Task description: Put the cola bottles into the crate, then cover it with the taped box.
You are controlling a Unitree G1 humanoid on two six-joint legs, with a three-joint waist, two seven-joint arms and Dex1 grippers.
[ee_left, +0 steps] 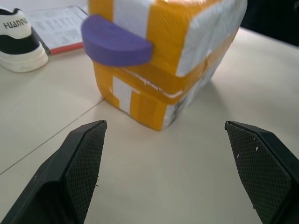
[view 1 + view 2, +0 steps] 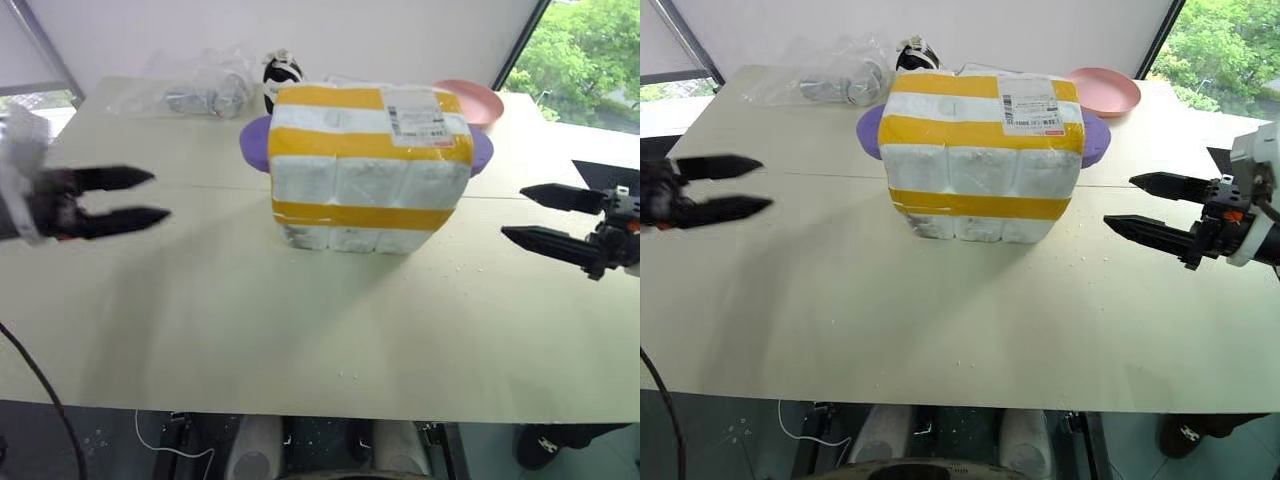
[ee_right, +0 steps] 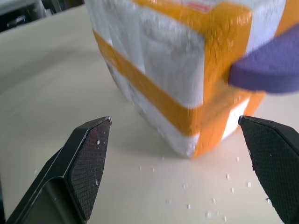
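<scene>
Cream table (image 2: 200,300): taped box (image 2: 368,170) dead centre, midway between left gripper (image 2: 155,196) and right gripper (image 2: 512,212), both spread wide, empty.

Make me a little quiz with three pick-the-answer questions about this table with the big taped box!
1. Where does the taped box stand?
A. in the middle of the table, between the two grippers
B. on the floor
C. inside the pink plate

2. What colour are the tape bands round the box?
A. green
B. yellow
C. black

3. How are the left gripper and the right gripper?
A. both shut on the box
B. one holds a bottle
C. both open, holding nothing

Answers: 1 A, it stands on the tabletop with a gripper at each side. 2 B, wide yellow bands cross the white foam. 3 C, each pair of fingers is spread, apart from the box.
</scene>
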